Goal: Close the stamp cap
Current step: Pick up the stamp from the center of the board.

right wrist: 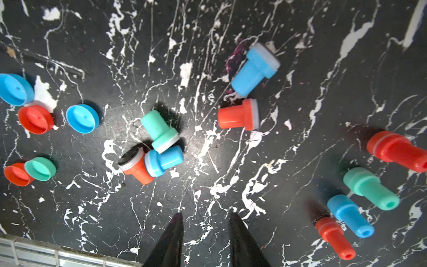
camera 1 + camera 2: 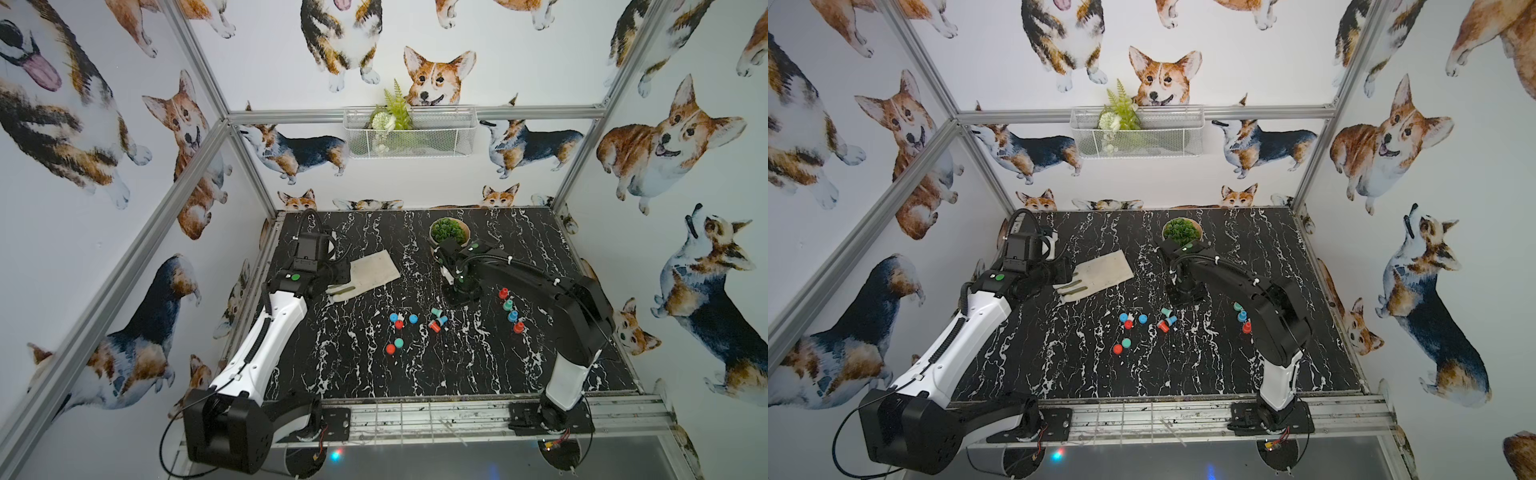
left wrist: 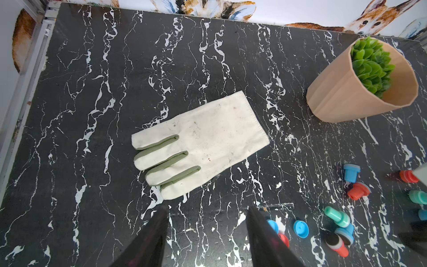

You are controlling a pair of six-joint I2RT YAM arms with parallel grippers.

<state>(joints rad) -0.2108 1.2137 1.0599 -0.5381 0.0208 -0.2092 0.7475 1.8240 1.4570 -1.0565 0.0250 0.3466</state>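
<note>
Several loose caps lie at the table's middle, among them a blue cap [image 1: 82, 118], a red cap [image 1: 35, 119] and a teal cap [image 1: 40, 168]; in a top view they sit around [image 2: 399, 332]. Uncapped stamps lie on their sides: a blue stamp [image 1: 254, 69], a red stamp [image 1: 238, 114] and a touching cluster of three [image 1: 159, 148]. Capped stamps [image 2: 511, 311] stand in a row at the right. My right gripper [image 1: 205, 215] hangs open above bare table, holding nothing. My left gripper [image 3: 208, 210] is open beside the glove's fingertips, empty.
A white glove [image 2: 370, 272] lies flat at the left back. A tan pot with a green plant [image 2: 449, 230] stands at the back, right behind my right wrist. A metal rail [image 1: 34, 252] runs along the table's front edge.
</note>
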